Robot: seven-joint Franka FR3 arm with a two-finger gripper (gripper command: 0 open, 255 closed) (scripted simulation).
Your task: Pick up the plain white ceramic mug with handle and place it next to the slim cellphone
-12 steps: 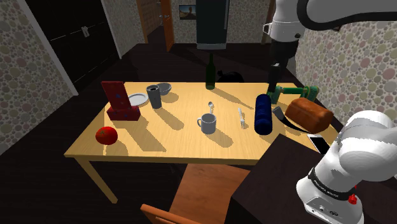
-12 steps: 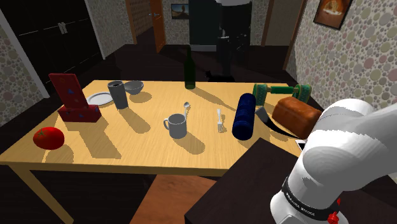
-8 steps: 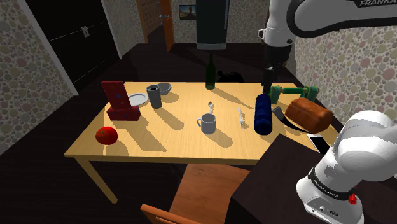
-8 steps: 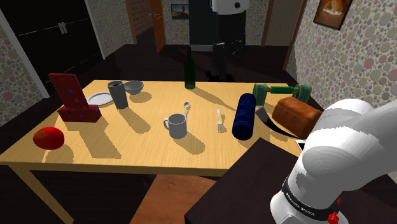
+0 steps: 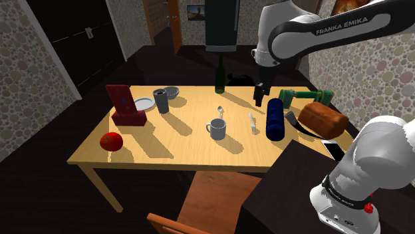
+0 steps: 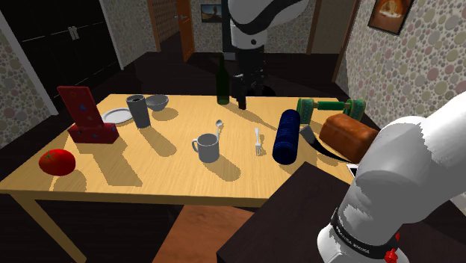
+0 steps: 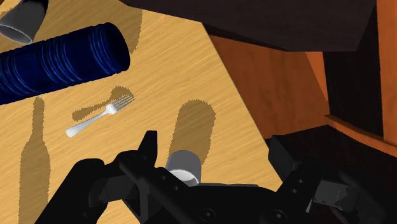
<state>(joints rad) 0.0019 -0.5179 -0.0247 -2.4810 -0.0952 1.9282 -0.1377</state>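
**Ana:** What is lying nearest to us?

**Ben:** The slim cellphone is lying close to the dark stand, just beside the brown bread loaf. I cannot tell if it is resting on the counter or on the stand's edge.

**Ana:** And where is the mug standing?

**Ben:** The light grey mug is standing upright around the middle of the counter, well apart from the cellphone. A fork and a dark blue ribbed cylinder are lying between them, and a spoon is lying just behind the mug.

**Ana:** What is the tool doing?

**Ben:** The tool is hanging above the far part of the counter, past the fork and near the dark green bottle. Its fingers are standing apart and are gripping nothing. In the wrist view the mug is showing low between them, but they are not touching it.

**Ana:** So how far is the task going?

**Ben:** I am judging it as only beginning. The reaching, the grasping, the carrying and the placing beside the cellphone are all remaining.
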